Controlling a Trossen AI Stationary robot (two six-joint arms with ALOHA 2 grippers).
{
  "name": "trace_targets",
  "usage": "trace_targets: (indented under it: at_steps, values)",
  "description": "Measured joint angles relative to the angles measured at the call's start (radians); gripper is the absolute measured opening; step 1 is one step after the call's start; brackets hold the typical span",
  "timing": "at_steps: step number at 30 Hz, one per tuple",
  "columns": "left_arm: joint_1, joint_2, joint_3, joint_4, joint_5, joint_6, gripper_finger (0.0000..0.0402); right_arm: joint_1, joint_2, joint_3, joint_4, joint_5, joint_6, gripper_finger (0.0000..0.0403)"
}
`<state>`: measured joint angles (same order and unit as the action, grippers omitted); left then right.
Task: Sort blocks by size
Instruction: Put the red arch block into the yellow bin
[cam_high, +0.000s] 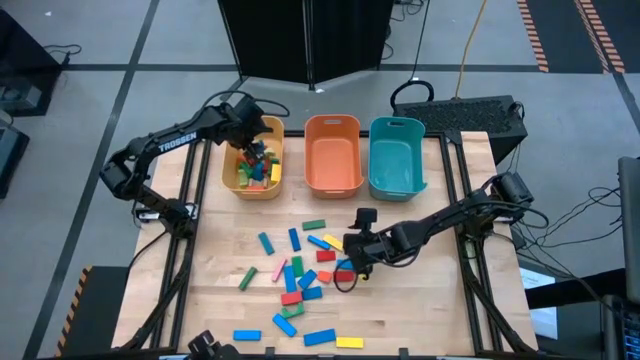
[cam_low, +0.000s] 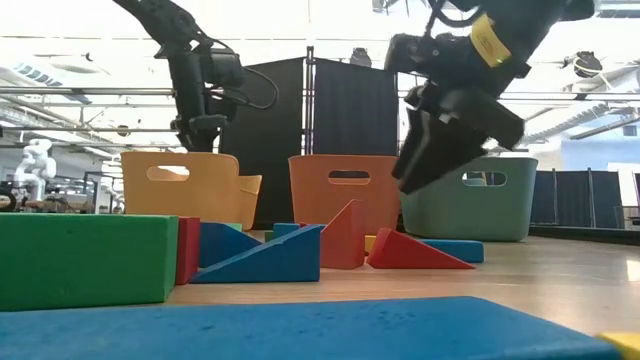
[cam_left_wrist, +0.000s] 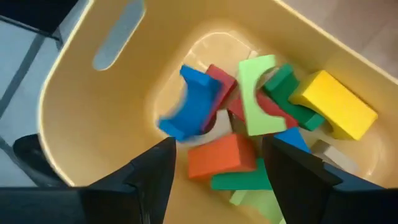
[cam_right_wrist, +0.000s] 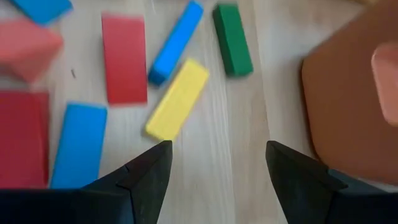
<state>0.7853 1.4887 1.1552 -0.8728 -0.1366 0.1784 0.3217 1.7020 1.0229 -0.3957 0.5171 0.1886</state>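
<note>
Left gripper (cam_left_wrist: 214, 165) high, fingers apart; right gripper (cam_right_wrist: 214, 165) low, fingers apart

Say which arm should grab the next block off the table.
Probably right. The right gripper hangs open over the loose blocks, a yellow bar just ahead. The left gripper is open over the yellow bin, away from them.

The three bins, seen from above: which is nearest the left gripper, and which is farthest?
1. Yellow bin, right under the left gripper, already holding blocks.
2. Orange bin, the middle one.
3. Teal bin, farthest, on the right arm's side.
</note>
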Motion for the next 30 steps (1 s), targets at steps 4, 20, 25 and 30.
trace_targets:
  at_steps: [4,20,25,30]
  values:
    - [-0.003,0.000,0.000,0.000,0.025,-0.009,0.0242,-0.018,0.000,0.000,0.101,-0.067,-0.067,0.0247]
    - [-0.246,0.000,0.000,0.029,0.054,-0.048,0.0242,-0.067,0.139,0.001,0.422,-0.283,-0.156,0.0247]
    - [-0.374,-0.001,0.000,0.026,0.028,-0.107,0.0242,-0.065,0.161,0.000,0.440,-0.285,-0.154,0.0247]
    - [-0.524,-0.001,0.000,0.019,-0.049,-0.192,0.0242,-0.063,0.161,0.000,0.470,-0.285,-0.152,0.0247]
